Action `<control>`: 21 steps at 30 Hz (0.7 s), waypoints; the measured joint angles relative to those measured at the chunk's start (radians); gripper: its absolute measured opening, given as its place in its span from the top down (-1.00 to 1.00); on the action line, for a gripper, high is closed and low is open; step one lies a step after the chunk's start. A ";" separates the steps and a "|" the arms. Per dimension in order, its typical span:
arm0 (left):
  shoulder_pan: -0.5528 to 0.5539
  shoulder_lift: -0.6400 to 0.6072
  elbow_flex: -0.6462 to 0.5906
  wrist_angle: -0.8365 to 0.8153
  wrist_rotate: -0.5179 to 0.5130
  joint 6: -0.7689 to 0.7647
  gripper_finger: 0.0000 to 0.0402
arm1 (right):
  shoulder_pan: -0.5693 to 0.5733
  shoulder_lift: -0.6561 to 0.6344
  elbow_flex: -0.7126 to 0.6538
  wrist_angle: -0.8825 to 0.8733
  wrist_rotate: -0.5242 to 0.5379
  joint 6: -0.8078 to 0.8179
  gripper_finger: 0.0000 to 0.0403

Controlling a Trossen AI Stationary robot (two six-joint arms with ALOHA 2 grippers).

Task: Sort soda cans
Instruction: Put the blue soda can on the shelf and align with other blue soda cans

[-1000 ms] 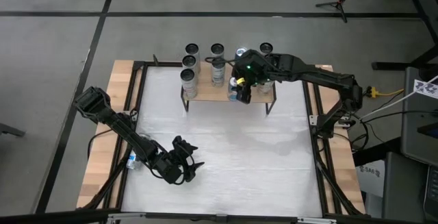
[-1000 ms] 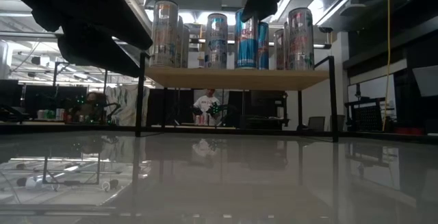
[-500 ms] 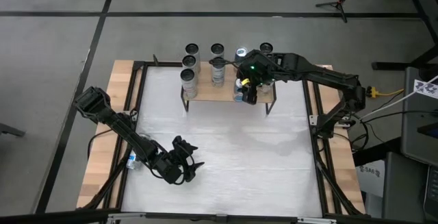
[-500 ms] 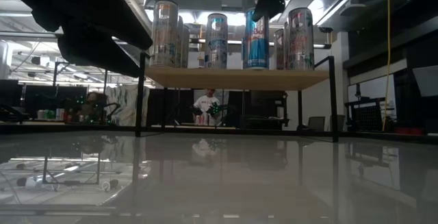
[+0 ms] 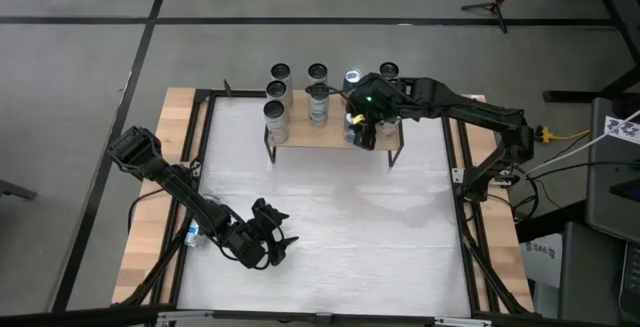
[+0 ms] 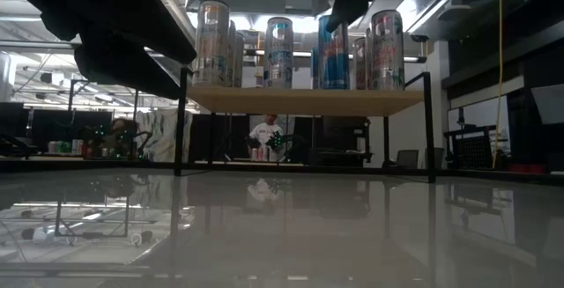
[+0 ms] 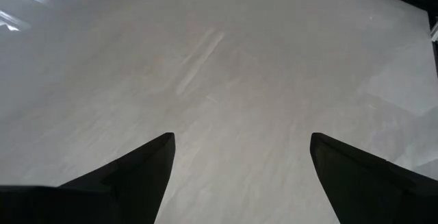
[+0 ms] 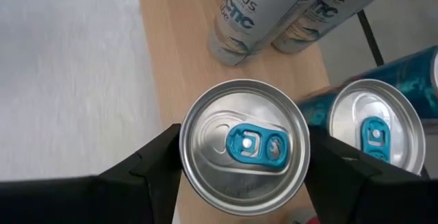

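A raised wooden shelf [image 5: 300, 135] stands at the table's far side with several soda cans [image 5: 277, 89] upright on it. My right gripper [image 5: 362, 132] is over the shelf's right front part, shut on a blue soda can [image 8: 243, 145] with a blue tab. Close behind it stands a second blue can [image 8: 373, 131]. Two silver cans [image 8: 246, 18] stand farther along the shelf. My left gripper [image 5: 272, 243] hangs open over the bare table near the front left, with nothing between its fingers [image 7: 239, 138]. My right gripper pinches the blue can just below its top rim [image 8: 186, 157], one finger [image 8: 147, 172] on each side. The fingers come slanting down from above. The can stands upright, and its base [image 6: 332, 86] shows at the level of the shelf board; whether it rests there I cannot tell.
The shelf stands on thin dark legs [image 6: 181, 121] with open room beneath it. A wide bare stretch of white tabletop [image 5: 340, 227] lies between the shelf and the near edge. Wooden rails [image 5: 150, 217] and dark frame bars border the table left and right.
My right gripper has shifted a little toward the table's right edge along the shelf, carrying the blue can upright. In the low view the can now stands in front of the second blue can instead of beside it. My left arm has kept still.
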 joint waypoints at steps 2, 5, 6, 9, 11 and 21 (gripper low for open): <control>0.000 0.000 0.000 0.000 0.000 0.000 -0.66 | 0.000 0.000 0.000 0.007 0.001 -0.002 -0.21; 0.000 0.000 0.000 0.000 0.000 0.000 -0.66 | -0.002 0.000 0.000 0.009 0.002 -0.005 -0.21; 0.000 0.000 0.000 0.000 0.000 0.000 -0.66 | -0.007 0.000 0.000 0.009 0.000 -0.009 -0.21; 0.000 0.000 0.000 0.000 0.000 0.000 -0.66 | -0.012 0.000 0.000 0.010 0.001 -0.017 -0.21; 0.000 0.000 0.000 0.000 0.000 0.000 -0.66 | -0.015 0.000 0.000 0.010 -0.001 -0.018 -0.21; 0.000 0.000 0.000 0.000 0.000 0.000 -0.66 | -0.013 0.000 0.000 0.011 -0.001 -0.019 -0.21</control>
